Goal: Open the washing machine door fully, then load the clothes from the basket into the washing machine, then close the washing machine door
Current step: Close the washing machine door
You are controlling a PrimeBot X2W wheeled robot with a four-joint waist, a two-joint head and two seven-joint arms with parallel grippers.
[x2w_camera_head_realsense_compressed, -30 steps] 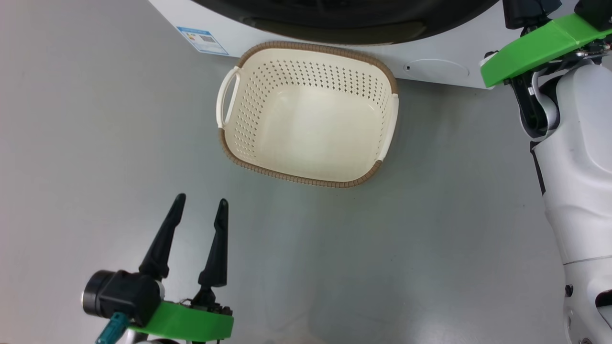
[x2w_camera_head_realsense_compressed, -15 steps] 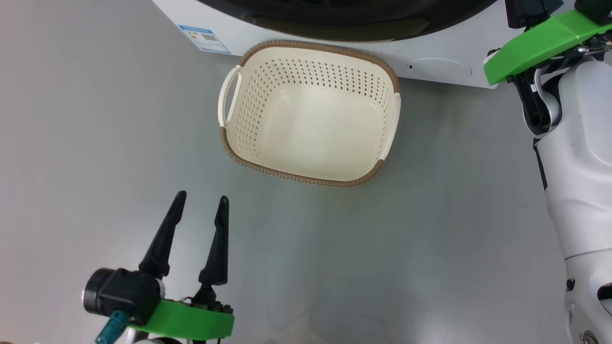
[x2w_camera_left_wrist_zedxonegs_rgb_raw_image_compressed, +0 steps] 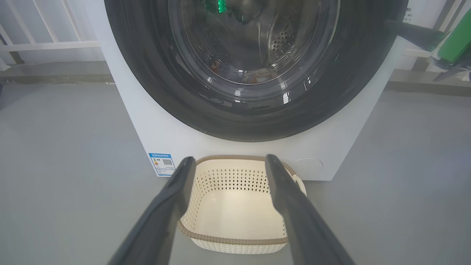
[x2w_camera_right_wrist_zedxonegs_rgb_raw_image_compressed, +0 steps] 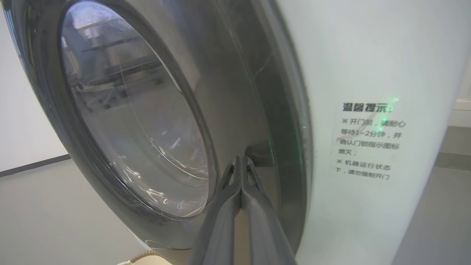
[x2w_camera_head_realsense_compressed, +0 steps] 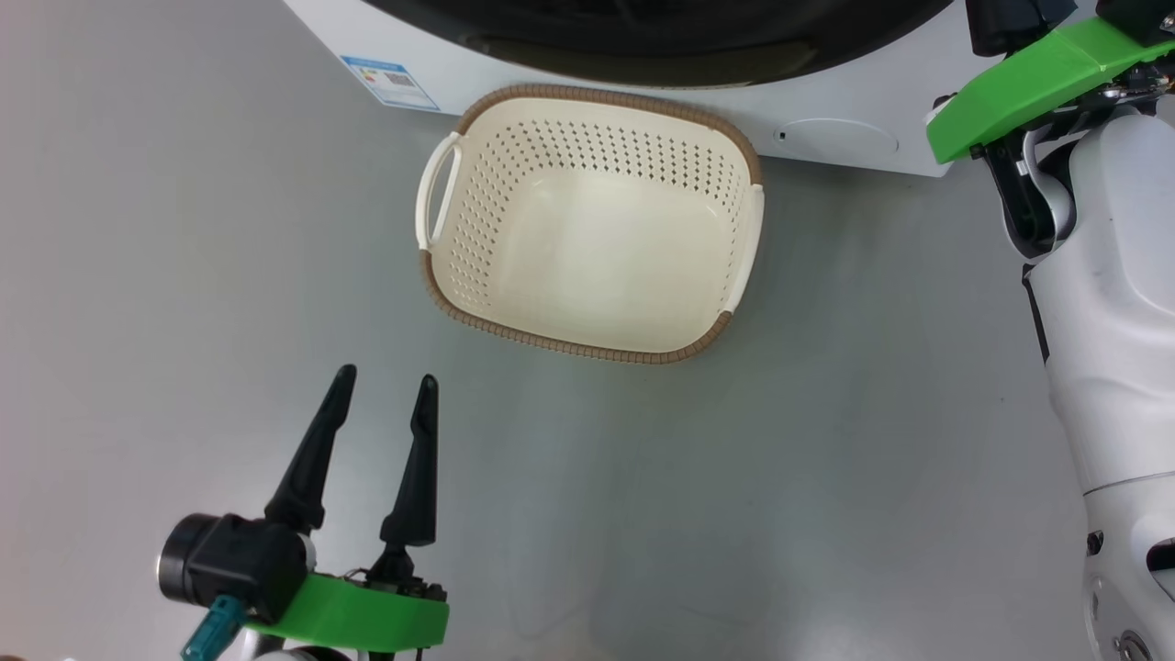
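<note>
The left end effector (x2w_camera_head_realsense_compressed: 386, 378) hangs low, fingers spread; the right end effector (x2w_camera_right_wrist_zedxonegs_rgb_raw_image_compressed: 241, 159) extends forward, fingers pressed together.

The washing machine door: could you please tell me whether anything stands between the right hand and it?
Nothing visible does. In the right wrist view the right hand, shut, has its fingertips right at the glossy black rim of the washing machine door, with no object between them. Whether they actually touch the rim I cannot tell.

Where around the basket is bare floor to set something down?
Bare floor left of the basket, and between it and the open left claw; a narrower patch toward the right arm. Crowded where the basket's rim nears the washing machine.
</note>
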